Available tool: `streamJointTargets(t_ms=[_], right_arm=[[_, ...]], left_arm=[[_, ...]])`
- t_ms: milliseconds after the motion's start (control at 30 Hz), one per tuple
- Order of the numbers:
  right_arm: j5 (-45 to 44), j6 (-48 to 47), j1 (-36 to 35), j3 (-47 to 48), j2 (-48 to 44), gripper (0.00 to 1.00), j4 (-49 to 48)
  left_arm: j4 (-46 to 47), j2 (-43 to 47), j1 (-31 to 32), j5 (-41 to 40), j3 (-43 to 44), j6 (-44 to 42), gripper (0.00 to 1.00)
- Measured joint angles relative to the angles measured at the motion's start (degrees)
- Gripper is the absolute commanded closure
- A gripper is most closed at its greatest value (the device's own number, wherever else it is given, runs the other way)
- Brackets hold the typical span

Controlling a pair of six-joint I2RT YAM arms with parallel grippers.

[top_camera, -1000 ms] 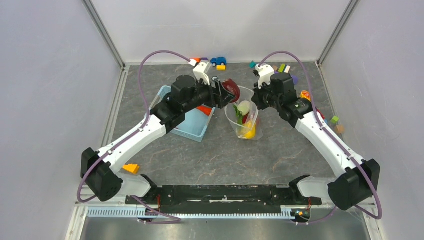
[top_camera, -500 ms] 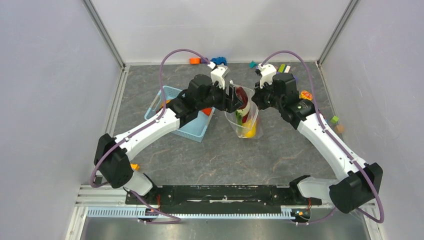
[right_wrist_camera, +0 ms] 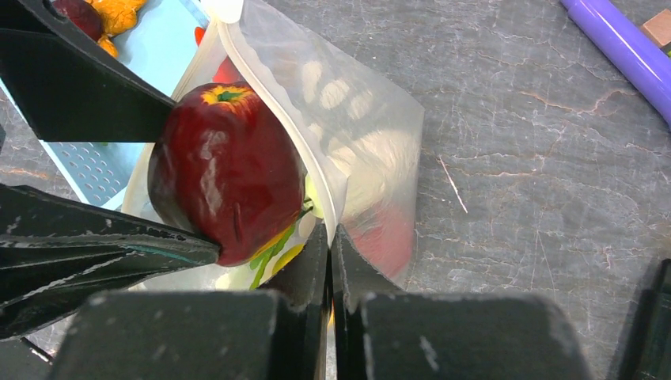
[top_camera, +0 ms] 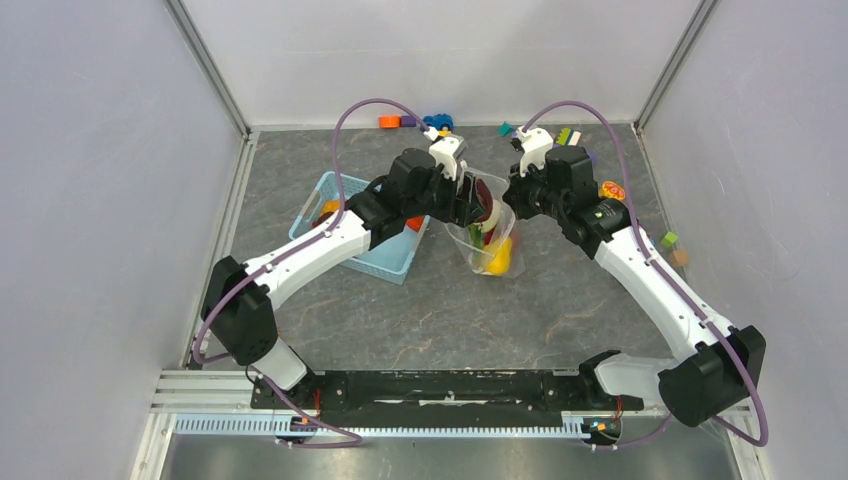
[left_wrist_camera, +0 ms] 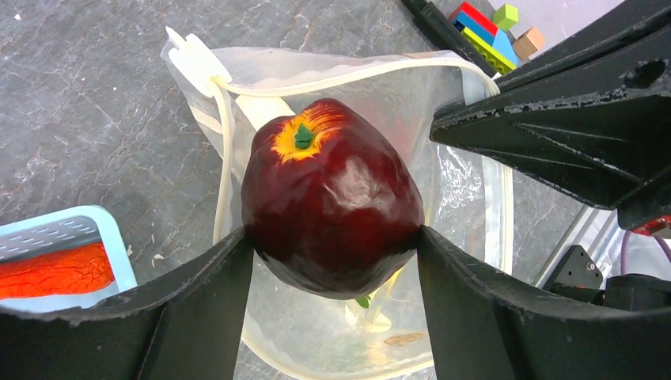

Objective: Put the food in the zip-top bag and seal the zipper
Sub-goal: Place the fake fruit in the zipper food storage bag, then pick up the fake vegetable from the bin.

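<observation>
Maroon fruit (left_wrist_camera: 332,214) pinched in left hand (top_camera: 478,200) over bag (right_wrist_camera: 372,134) mouth; rim (left_wrist_camera: 224,150) clamped by right hand (right_wrist_camera: 330,245). Fruit to be released now.

Two dark maroon pieces (left_wrist_camera: 331,218), one zip-top bag (left_wrist_camera: 468,184) with one white slider tab (left_wrist_camera: 190,55), one light-blue basket (top_camera: 385,260), one purple cylinder (right_wrist_camera: 625,51).

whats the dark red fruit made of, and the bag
Fruit: probably hard moulded plastic with a glossy finish. It shows sharp white highlights and a painted yellow patch around a green stem.
Bag: thin, soft plastic film, translucent and slightly frosted. It creases, and the colours inside show through.
</observation>
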State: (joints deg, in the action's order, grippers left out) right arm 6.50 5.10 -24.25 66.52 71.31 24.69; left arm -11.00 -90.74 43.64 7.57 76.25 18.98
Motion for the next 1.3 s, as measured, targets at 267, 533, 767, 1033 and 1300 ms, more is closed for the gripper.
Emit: streamJointTargets(t_ms=[267,533,767,1033,1300], right_arm=[[0.15,-0.04,0.0,0.0,0.0,0.96,-0.15],[0.15,-0.33,0.0,0.0,-0.02,0.96,-0.2],[0.15,-0.48,0.02,0.0,-0.02,0.96,-0.22],[0.15,-0.5,0.04,0.0,-0.02,0.96,-0.24],[0.11,-0.72,0.04,0.0,-0.09,0.96,-0.22]], left_arm=[[-0.09,-0.61,0.0,0.33,0.83,-0.74,0.0],[-0.11,0.46,0.13,3.26,0.85,-2.01,0.0],[-0.15,5.49,0.22,2.8,-0.26,-2.45,0.0],[-1.2,9.68,0.22,-2.23,-2.32,-2.47,0.0],[-5.42,11.23,-1.42,-13.4,-3.26,-2.34,0.0]])
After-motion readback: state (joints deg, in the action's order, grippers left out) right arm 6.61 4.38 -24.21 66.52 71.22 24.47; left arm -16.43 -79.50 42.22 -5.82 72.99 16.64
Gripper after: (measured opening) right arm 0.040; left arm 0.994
